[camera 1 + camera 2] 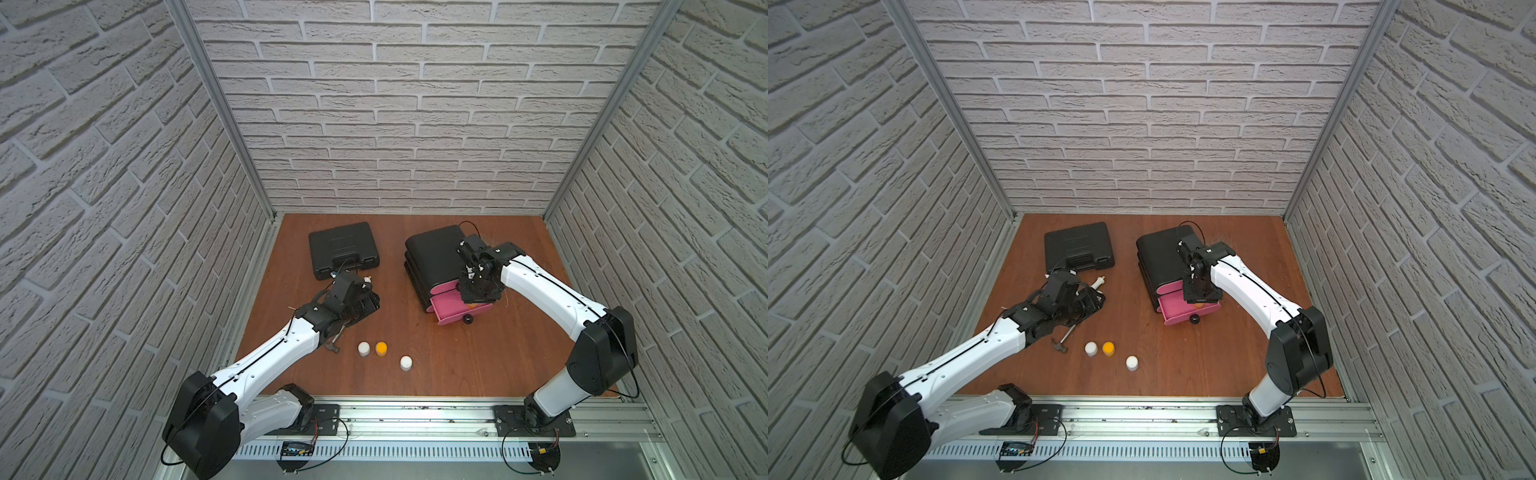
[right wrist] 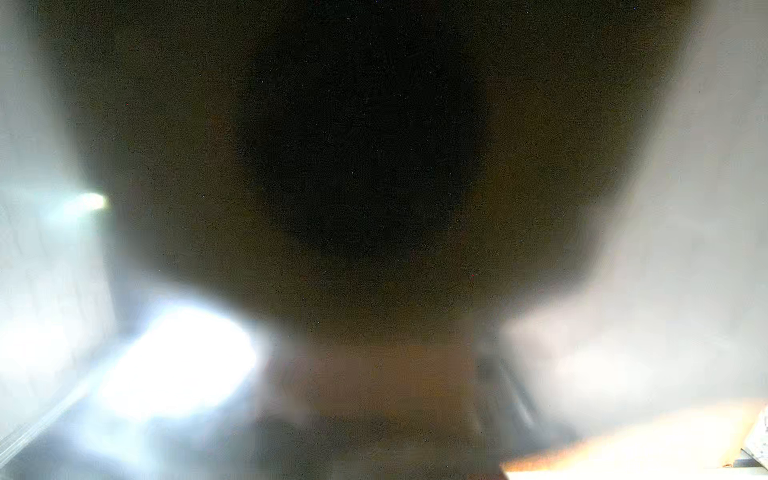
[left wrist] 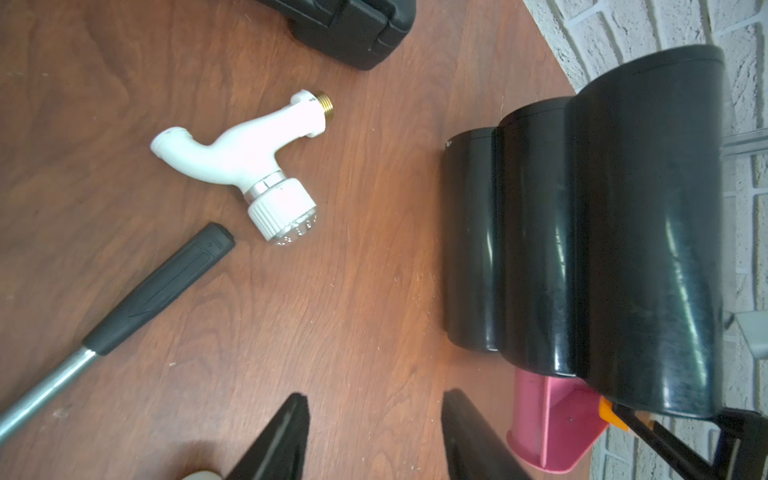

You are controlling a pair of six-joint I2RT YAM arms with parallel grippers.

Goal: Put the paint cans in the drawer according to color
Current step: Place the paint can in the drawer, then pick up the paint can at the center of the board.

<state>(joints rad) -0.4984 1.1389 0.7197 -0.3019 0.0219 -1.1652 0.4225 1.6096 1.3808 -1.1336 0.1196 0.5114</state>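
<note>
left jaws: a half-open gap with nothing in it, bare counter [image 3: 365, 332] below, hovering just in front of the tool case
hammer [image 1: 334, 348]: lying on the counter, handle partly under the left arm [image 1: 266, 357]
tool case [image 1: 343, 245]: flat and shut, back left
white tap fitting [image 3: 245, 162]: on its side, near the case's front edge
loose paint cans: left white can [image 1: 363, 348] and orange can [image 1: 381, 348] side by side, right white can [image 1: 406, 363] near them, all upright at the front of the counter
chest [image 1: 432, 253]: back right; its pink drawer [image 1: 451, 309] is pulled out beneath a shut pink front
orange top [image 1: 471, 306]: shows inside the pulled-out drawer
right jaws: lowered over that drawer; part open and opening; hold cannot be told, as the wrist view is a blur
</note>
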